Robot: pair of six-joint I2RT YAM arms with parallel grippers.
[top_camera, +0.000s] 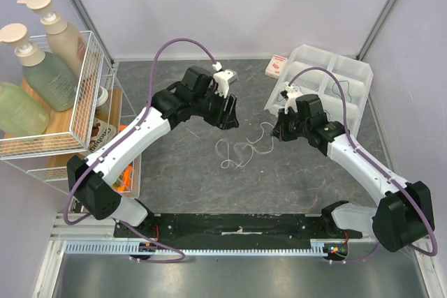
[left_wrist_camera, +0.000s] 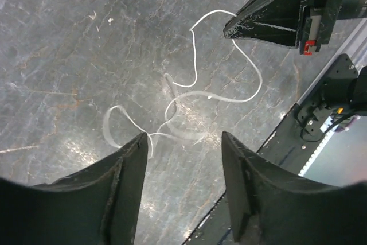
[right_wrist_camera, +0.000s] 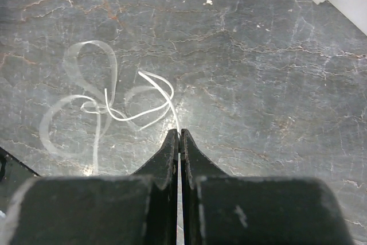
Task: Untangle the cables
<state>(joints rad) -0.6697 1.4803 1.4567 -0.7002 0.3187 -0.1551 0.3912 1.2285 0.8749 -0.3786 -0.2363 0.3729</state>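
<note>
left claw [left_wrist_camera: 183, 142] spread wide above looped white cable [left_wrist_camera: 194, 55] on surface [top_camera: 293, 172], right wrist view shows right claw [right_wrist_camera: 179, 133] pinched shut on a strand partway along, that grip unreadable from overhead

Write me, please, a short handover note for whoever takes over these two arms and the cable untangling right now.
Left gripper: open, holding nothing, poised above the loops.
Right gripper: shut on the thin white cable, partway along.
Cable: the thin white cable lies in loops crossed over itself on the grey marbled table, between the two arms.
Done: the cable is gripped partway along; nothing is separated yet.
Left: draw the white cable out of the loops, probably with the left gripper helping to open them.
</note>
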